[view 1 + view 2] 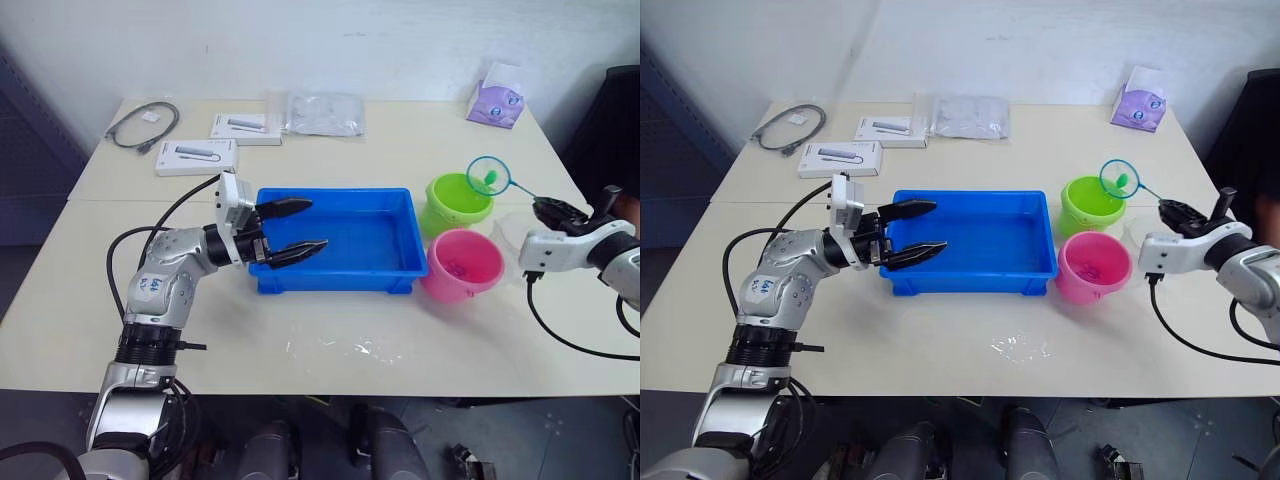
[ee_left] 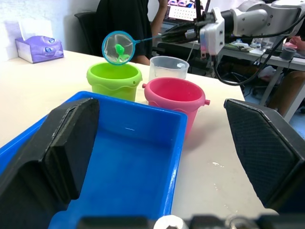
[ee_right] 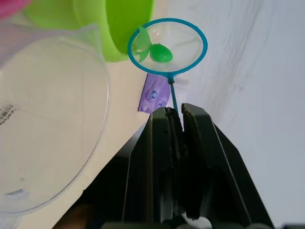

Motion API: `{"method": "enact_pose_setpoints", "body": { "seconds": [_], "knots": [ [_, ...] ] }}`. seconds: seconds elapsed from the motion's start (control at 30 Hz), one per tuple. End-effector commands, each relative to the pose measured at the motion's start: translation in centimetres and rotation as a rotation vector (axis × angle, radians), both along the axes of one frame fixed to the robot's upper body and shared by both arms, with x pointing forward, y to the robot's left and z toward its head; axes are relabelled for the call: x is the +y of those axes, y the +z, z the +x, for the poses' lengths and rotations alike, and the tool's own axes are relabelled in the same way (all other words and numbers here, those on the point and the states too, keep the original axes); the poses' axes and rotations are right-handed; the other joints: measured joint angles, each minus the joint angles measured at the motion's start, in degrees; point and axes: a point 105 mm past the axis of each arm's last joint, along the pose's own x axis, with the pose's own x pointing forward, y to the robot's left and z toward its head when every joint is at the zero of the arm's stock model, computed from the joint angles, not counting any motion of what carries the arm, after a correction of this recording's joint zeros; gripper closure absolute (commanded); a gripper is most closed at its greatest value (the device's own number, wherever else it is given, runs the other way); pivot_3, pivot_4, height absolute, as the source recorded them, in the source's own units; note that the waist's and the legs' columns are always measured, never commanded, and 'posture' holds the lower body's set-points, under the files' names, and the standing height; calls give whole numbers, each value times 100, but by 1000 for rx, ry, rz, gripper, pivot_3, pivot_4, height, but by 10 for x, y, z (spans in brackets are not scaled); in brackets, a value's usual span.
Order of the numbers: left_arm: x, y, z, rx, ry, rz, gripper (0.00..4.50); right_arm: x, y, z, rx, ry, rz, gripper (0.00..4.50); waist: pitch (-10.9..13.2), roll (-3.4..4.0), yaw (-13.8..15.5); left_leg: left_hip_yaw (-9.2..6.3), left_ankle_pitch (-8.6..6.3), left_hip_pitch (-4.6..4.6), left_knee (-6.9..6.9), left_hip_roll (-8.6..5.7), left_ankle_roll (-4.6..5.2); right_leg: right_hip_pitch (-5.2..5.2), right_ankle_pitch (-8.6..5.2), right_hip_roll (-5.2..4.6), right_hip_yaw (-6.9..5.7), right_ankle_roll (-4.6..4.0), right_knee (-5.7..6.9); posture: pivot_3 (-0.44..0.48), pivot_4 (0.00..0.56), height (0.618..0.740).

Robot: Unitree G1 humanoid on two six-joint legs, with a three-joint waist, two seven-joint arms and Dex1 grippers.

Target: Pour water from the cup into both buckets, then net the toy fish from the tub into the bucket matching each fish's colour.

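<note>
My left pincer [image 1: 285, 228] hangs with its fingers spread wide, gripping nothing, over the left end of the blue tub [image 1: 372, 262], and I would keep it parked there, clear of the work. Right of the tub the lime green bucket [image 1: 455, 205] stands touching the pink bucket [image 1: 461, 265], with the clear measuring cup [image 2: 168, 68] just to the right of them. My right pincer [image 1: 553, 212] is clamped narrow on the thin stick of the net [image 1: 489, 176], whose hoop rides above the green bucket's far rim with a green toy fish [image 3: 160, 53] in the mesh. To do this step well, I judge the hoop should come toward the middle of the green bucket's mouth, drop low, then roll slowly about the stick so the fish falls inside rather than over the rim. Whether fish remain in the tub I cannot make out; its floor looks bare blue from here. Something small lies in the pink bucket, too faint to name, and the water levels are unreadable.
</note>
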Motion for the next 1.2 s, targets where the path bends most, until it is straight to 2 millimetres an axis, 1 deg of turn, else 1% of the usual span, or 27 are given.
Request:
{"method": "enact_pose_setpoints", "body": {
  "seconds": [0.03,0.13,0.17,0.2,0.3,0.37,0.4,0.43,0.47,0.53,0.6,0.67,0.7,0.73,0.77,0.8,0.87,0.9,0.93,0.97,1.0,1.03,1.07,1.13,1.17,1.2],
  "knots": [
    [-5,16,-4,-73,-22,-10,9,-2,14,-1,-52,29,-63,4500,0,0,8,-1,0,0,0,0,-1,0,0,1,1,0,0,0,150,740],
    [-7,17,-4,-76,-31,-16,9,-1,7,-1,-43,52,-128,4500,0,0,11,-1,1,-2,1,-1,0,1,0,2,0,0,-1,0,150,740],
    [-8,18,-4,-79,-34,-18,9,1,11,-1,-73,71,-124,4500,0,0,17,-3,1,-2,1,-1,0,1,0,2,1,0,-3,0,150,740],
    [-8,18,-4,-81,-36,-20,9,0,13,-1,-86,70,-118,4500,0,0,20,-5,1,-4,0,-1,0,1,0,1,2,0,-4,0,150,740],
    [-10,21,-4,-90,-38,-31,9,-8,10,1,-72,40,-148,4500,0,0,25,-9,1,-6,1,-2,0,4,0,3,2,0,-5,0,150,740],
    [-11,20,-4,-93,-45,-24,9,-11,20,2,-121,33,-135,4500,0,0,17,-10,1,-4,1,-2,1,7,0,4,2,0,-6,0,150,740],
    [-11,21,-4,-94,-46,-23,9,-13,24,4,-147,27,-169,4500,0,0,16,-10,1,-4,1,-2,1,7,0,5,2,0,-6,0,150,740],
    [-11,20,-4,-91,-47,-24,9,-8,16,5,-117,55,-187,4500,0,0,15,-10,1,-3,0,-1,0,7,0,5,2,0,-6,0,150,740],
    [-13,20,-5,-88,-57,-21,9,-6,14,6,-118,73,-188,4500,0,0,9,-10,1,-4,0,-1,0,7,0,4,2,0,-5,0,150,740],
    [-15,18,-7,-88,-73,-12,9,-11,16,8,-130,61,-170,4500,0,0,4,-10,2,-2,1,2,-1,7,0,5,2,0,-5,0,150,740],
    [-13,19,-5,-93,-52,-16,9,-18,24,9,-158,23,-100,4500,0,0,5,-10,2,-3,0,1,-2,7,-1,9,3,-1,-5,0,150,740],
    [-12,19,-5,-94,-44,-14,9,-15,25,6,-154,37,-2,4500,0,0,7,-10,3,-4,0,1,-2,7,-1,11,3,-1,-6,0,150,740],
    [-10,17,-6,-94,-40,-3,9,-9,28,4,-149,59,146,4500,0,0,11,-10,2,-4,0,1,-2,7,-1,11,3,-1,-6,0,150,740],
    [-7,17,-6,-94,-37,5,9,-5,30,1,-145,77,250,4500,0,0,13,-14,3,-4,-1,1,-1,11,0,13,2,-1,-10,0,150,740],
    [0,17,-8,-95,-26,8,9,7,34,-5,-119,134,390,4500,0,0,13,-26,3,-1,1,4,-1,26,0,15,1,-1,-18,0,150,740],
    [5,17,-8,-96,-19,9,9,16,36,-10,-93,180,482,4500,0,1,16,-31,3,4,0,8,-2,35,0,22,-2,-1,-26,0,150,740],
    [26,27,-14,-101,-7,-25,9,58,48,-28,40,362,800,4500,1,2,2,-40,2,12,0,14,-2,52,0,36,0,-1,-37,0,150,740],
    [34,32,-17,-105,-9,-36,9,75,52,-37,108,436,897,4500,3,4,-13,-41,1,11,-3,23,-4,49,0,40,3,-1,-37,0,150,740],
    [42,36,-23,-111,-24,-26,9,93,51,-48,223,507,981,4500,4,6,-14,-37,-4,12,5,39,-12,50,3,38,8,-6,-38,0,150,740],
    [47,38,-28,-117,-37,-12,9,105,47,-57,320,541,1025,4500,5,9,0,-40,-4,11,9,44,-12,49,6,38,4,-12,-37,0,150,740],
    [53,40,-34,-121,-54,16,9,116,42,-66,395,574,1022,4500,5,9,16,-41,-4,12,10,47,-13,48,7,37,2,-14,-36,0,150,740],
    [58,39,-42,-118,-78,56,9,130,30,-77,528,602,1055,4500,5,9,26,-44,-6,17,11,53,-16,56,6,39,-1,-18,-38,0,150,740],
    [63,38,-49,-115,-98,98,9,143,17,-89,642,631,1039,4500,5,8,38,-47,-9,19,12,55,-16,61,5,39,-3,-21,-41,0,150,740],
    [70,29,-66,-78,-156,184,9,161,-13,-108,832,645,977,4500,4,6,67,-52,-16,22,11,54,-13,68,4,37,-6,-24,-49,0,150,740],
    [75,18,-75,-52,-190,253,9,166,-30,-112,884,636,927,4500,3,5,74,-51,-20,20,11,54,-10,67,4,36,-6,-24,-55,0,150,740],
    [80,9,-83,-26,-217,312,9,169,-42,-113,914,621,903,4500,3,5,65,-50,-25,21,11,52,-5,69,4,33,-7,-24,-58,0,150,740]
  ]
}}
